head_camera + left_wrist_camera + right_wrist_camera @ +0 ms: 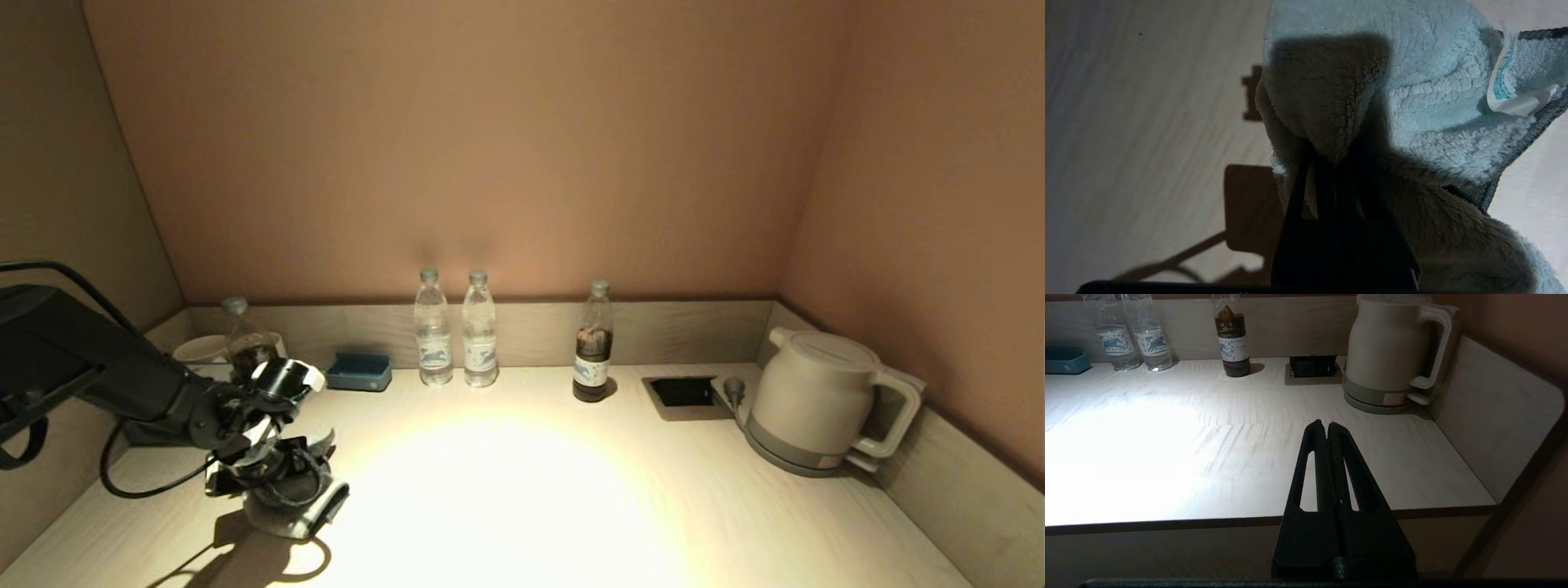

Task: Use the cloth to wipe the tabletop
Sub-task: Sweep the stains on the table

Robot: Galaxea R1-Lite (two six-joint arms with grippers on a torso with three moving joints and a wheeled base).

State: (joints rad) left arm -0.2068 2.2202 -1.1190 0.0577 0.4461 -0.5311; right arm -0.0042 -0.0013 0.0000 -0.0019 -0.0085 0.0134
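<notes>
A pale blue fluffy cloth (295,508) with a dark hem lies bunched on the light wooden tabletop (522,498) at the front left. My left gripper (273,474) is right over it and shut on a fold of the cloth. In the left wrist view the cloth (1425,102) spreads beyond the left gripper (1333,157), with a white label (1506,81) at its edge. My right gripper (1327,426) is shut and empty, parked off the table's front edge at the right; it does not show in the head view.
Along the back wall stand two water bottles (455,336), a dark-drink bottle (593,343), another bottle (243,343) beside a white bowl (200,349), and a blue tray (359,371). A white kettle (824,400) and a socket recess (684,394) are at the back right.
</notes>
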